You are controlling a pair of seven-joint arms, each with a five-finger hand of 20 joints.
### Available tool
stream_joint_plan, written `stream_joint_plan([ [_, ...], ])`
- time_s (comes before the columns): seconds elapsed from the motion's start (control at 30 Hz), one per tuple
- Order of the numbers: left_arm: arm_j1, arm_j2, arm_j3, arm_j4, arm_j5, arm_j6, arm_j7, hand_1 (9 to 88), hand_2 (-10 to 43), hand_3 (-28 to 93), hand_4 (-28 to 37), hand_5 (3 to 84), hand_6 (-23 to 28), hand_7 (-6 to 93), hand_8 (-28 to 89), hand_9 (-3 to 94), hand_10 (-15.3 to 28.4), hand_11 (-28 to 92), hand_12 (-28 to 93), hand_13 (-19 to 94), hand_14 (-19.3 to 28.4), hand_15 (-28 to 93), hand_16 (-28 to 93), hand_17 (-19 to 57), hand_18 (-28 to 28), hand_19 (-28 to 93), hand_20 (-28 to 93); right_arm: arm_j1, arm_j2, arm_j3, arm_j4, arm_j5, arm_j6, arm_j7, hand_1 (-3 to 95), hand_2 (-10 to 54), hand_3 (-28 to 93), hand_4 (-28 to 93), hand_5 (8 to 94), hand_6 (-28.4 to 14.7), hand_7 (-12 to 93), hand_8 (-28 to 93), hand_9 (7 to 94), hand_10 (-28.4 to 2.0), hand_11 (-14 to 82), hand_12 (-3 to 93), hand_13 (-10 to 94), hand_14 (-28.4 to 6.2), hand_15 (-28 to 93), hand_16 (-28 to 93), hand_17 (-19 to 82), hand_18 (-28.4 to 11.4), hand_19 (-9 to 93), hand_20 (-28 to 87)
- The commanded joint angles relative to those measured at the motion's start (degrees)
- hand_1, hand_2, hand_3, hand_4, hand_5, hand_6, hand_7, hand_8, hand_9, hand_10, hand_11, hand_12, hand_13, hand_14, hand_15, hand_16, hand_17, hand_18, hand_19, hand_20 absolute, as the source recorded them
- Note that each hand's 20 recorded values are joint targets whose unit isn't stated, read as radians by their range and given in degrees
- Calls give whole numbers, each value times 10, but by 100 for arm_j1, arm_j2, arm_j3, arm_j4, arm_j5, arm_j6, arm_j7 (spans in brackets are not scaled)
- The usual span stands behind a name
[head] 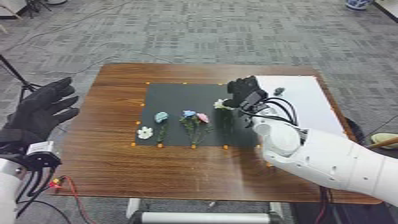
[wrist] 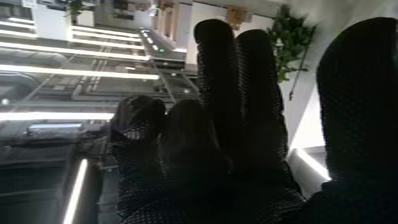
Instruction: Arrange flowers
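Note:
In the head view my right hand (head: 242, 89) is over the right part of the dark mat (head: 173, 97), beside a white flower (head: 220, 104) whose stem runs down the mat. In the right wrist view the right hand (wrist: 253, 145) is partly closed, some fingers straight and others slightly bent. Left of that flower lie a pink flower (head: 202, 117) and a blue flower (head: 189, 113). Farther left are a pale blue flower (head: 161, 117) and a white bloom (head: 145, 132). My left hand (head: 40, 112) is open beyond the table's left edge.
A white sheet (head: 311, 100) covers the table's right side, with a small dark item (head: 279, 91) on it near my right hand. Orange marks line the mat on the brown table (head: 151, 172). A red cable (head: 73, 192) hangs at the left front.

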Motion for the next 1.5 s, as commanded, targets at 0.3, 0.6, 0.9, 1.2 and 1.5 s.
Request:
stream_joint_plan([
  [0.3, 108, -47, -60, -27, 8, -42, -13, 239, -18, 687, -283, 220, 17, 228, -106, 168, 97, 222, 195, 64, 126, 442, -55, -110, 190, 403, 124, -323, 621, 1386, -251, -60, -332, 1045, 340, -95, 673, -283, 557, -7, 249, -133, 611, -103, 285, 247, 697, -68, 873, 373, 337, -206, 860, 546],
  [0.6, 107, -37, -59, -36, 9, -45, -46, 239, -18, 687, -283, 220, 16, 228, -106, 169, 96, 221, 195, 68, 129, 444, -55, -109, 191, 403, 124, -469, 645, 1504, 447, 404, -1388, 530, 274, -95, 756, -283, 327, -86, 131, -76, 394, -152, 109, 173, 619, -82, 861, 345, 299, -205, 823, 516],
  [0.9, 75, -56, -2, -41, 19, -59, -18, 240, -17, 686, -283, 221, 17, 230, -107, 168, 97, 222, 195, 46, 120, 436, -55, -111, 188, 402, 124, -563, 491, 1639, 892, 722, -1964, 284, 263, -95, 785, -283, 289, -87, 121, -69, 370, -163, 97, 162, 612, -80, 871, 328, 296, -203, 822, 517],
  [1.2, 110, -60, -53, -53, 28, -41, 4, 240, -17, 687, -283, 228, 22, 223, -106, 169, 98, 220, 195, 49, 123, 440, -55, -111, 188, 401, 124, -525, 414, 1722, 1165, 846, -2143, -321, 266, -95, 844, -283, 310, -65, 173, -86, 389, -82, 131, 145, 634, -74, 877, 326, 310, -204, 833, 511],
  [1.5, 118, -88, -52, -52, 20, -54, 3, 240, -18, 687, -283, 227, 20, 223, -104, 169, 98, 220, 196, 50, 123, 440, -55, -111, 188, 400, 125, -466, 434, 1406, 1267, 850, -1352, -752, 365, -95, 837, -282, 531, 34, 312, -159, 651, -54, 214, 163, 704, -54, 869, 335, 348, -194, 854, 517],
])
